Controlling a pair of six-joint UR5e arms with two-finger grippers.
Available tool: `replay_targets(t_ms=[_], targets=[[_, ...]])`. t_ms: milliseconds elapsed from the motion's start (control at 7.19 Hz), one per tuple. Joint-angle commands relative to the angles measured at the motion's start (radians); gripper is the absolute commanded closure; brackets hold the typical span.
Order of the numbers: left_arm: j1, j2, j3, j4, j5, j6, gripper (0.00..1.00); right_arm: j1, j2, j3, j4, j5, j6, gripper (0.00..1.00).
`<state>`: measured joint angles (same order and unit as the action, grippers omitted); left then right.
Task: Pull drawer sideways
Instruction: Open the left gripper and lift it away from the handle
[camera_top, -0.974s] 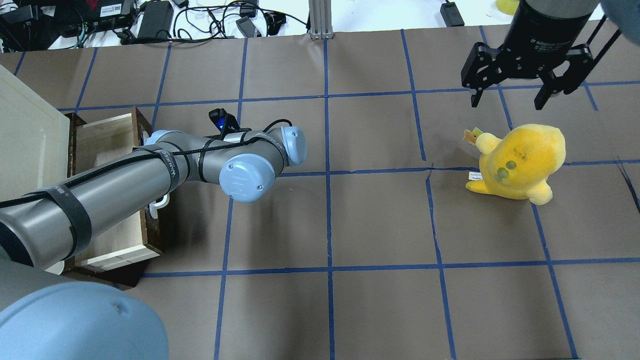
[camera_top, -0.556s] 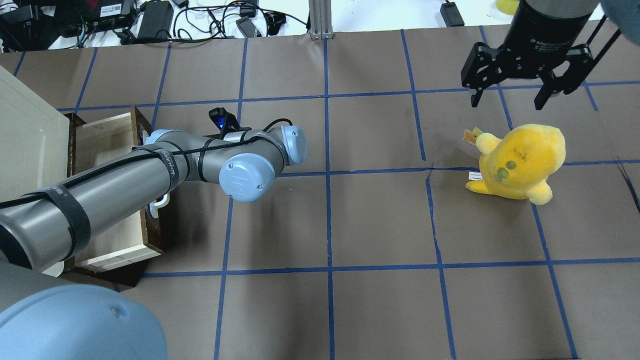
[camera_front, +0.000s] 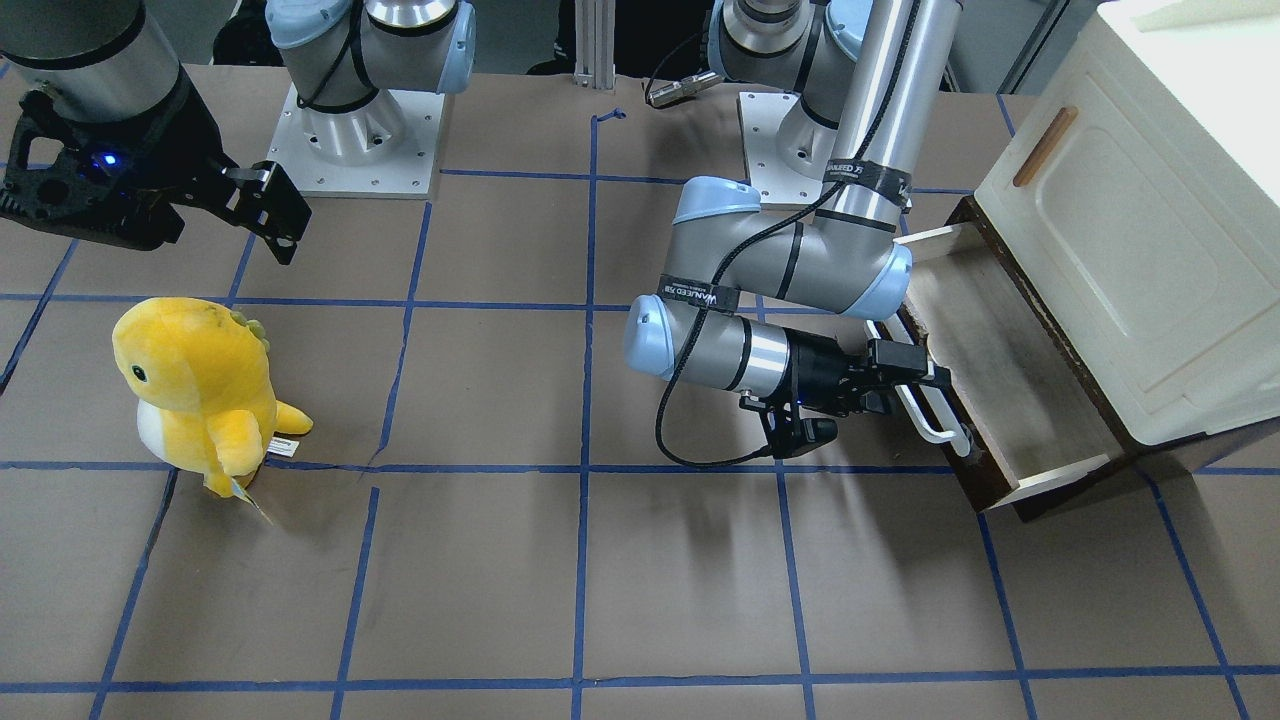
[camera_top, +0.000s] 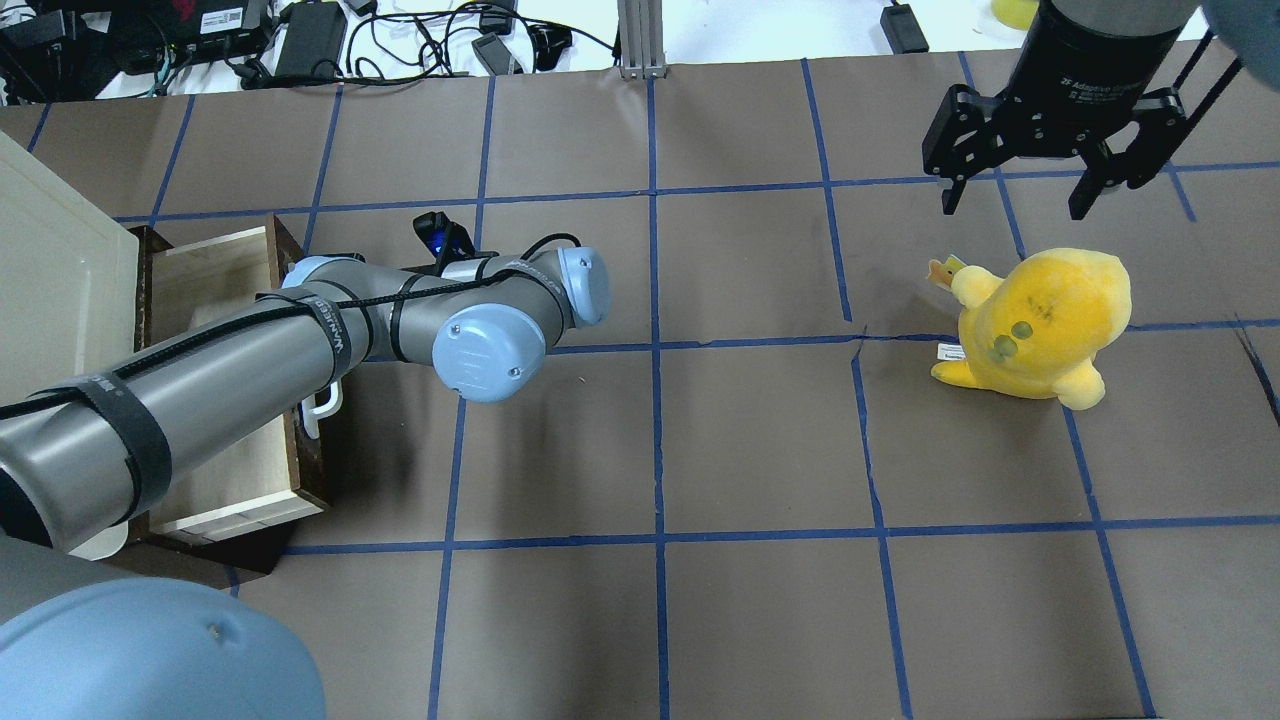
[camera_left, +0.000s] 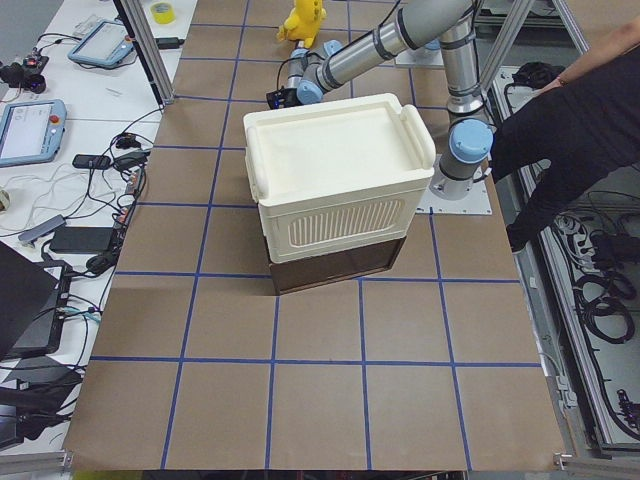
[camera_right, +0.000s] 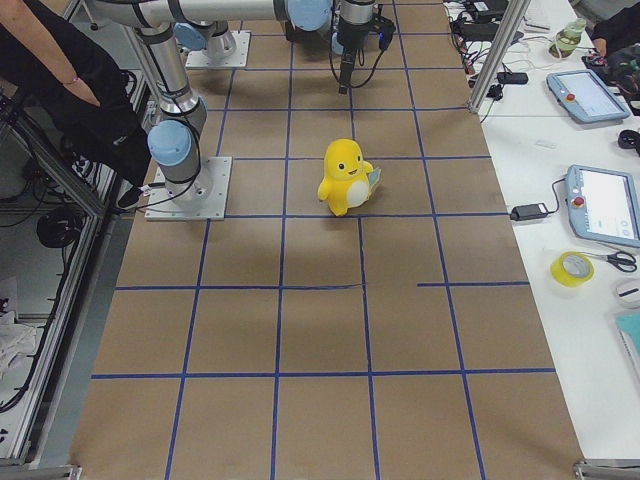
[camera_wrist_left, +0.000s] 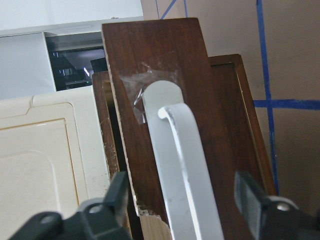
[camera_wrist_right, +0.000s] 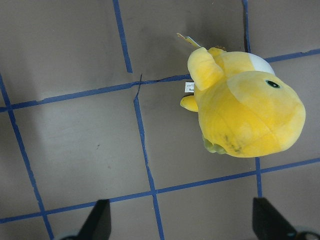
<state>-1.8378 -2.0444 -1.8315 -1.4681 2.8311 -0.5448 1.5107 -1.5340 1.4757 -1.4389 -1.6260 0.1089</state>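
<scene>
The drawer (camera_front: 1000, 390) stands pulled out from under the cream cabinet (camera_front: 1130, 230), its pale inside showing in the overhead view (camera_top: 215, 270). Its dark brown front (camera_wrist_left: 150, 65) carries a long white bar handle (camera_wrist_left: 180, 150), also seen front-facing (camera_front: 935, 425). My left gripper (camera_front: 915, 385) is at the handle's middle. In the left wrist view it is open (camera_wrist_left: 182, 210), one finger on each side of the bar, apart from it. In the overhead view my forearm hides it. My right gripper (camera_top: 1012, 205) is open and empty, hovering far off.
A yellow plush toy (camera_top: 1045, 320) stands on the brown paper under my right gripper, also in the right wrist view (camera_wrist_right: 245, 110). The cabinet door has a small wooden handle (camera_front: 1045, 145). A person (camera_left: 570, 130) stands beside the robot's base. Cables and devices (camera_top: 300, 40) lie beyond the far edge.
My left arm has shifted slightly toward the drawer. The drawer and the right arm have not visibly moved.
</scene>
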Motion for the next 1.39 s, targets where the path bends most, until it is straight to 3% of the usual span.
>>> replay_targets(t_ms=[0, 278, 556, 974, 1252], targets=[[0.002, 0.019, 0.082, 0.014, -0.218, 0.112, 0.03, 0.000, 0.000, 0.000, 0.000, 0.000, 0.000, 0.00], [0.002, 0.052, 0.208, 0.022, -0.545, 0.228, 0.03, 0.000, 0.000, 0.000, 0.000, 0.000, 0.000, 0.00], [0.047, 0.148, 0.270, 0.022, -0.741, 0.383, 0.02, 0.000, 0.000, 0.000, 0.000, 0.000, 0.000, 0.00], [0.179, 0.370, 0.282, 0.101, -0.998, 0.665, 0.02, 0.000, 0.000, 0.000, 0.002, 0.000, 0.000, 0.00], [0.235, 0.466, 0.268, 0.074, -1.105, 0.666, 0.02, -0.001, 0.000, 0.000, 0.000, 0.000, 0.000, 0.00]])
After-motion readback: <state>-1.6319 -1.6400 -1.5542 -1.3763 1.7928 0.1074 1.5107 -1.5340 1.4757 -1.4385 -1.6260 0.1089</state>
